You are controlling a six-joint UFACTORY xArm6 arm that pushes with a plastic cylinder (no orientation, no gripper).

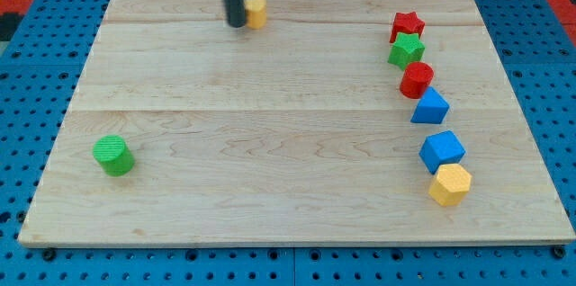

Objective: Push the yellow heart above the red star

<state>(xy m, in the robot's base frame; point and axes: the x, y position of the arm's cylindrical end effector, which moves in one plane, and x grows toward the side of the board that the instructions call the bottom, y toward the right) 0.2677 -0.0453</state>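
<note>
1. Camera view: my tip rests on the wooden board near the view's top, left of centre. The rod is bare and carries nothing.
2. Yellow heart sits just right of my tip, touching or nearly so; partly hidden by the rod.
3. Red star lies well apart toward the view's right, at about the same height as the heart.
4. Below the star, running downward in a column: green star, red cylinder, blue triangular block, blue cube, yellow hexagonal block.
5. Green cylinder stands alone at the view's lower left.
</note>
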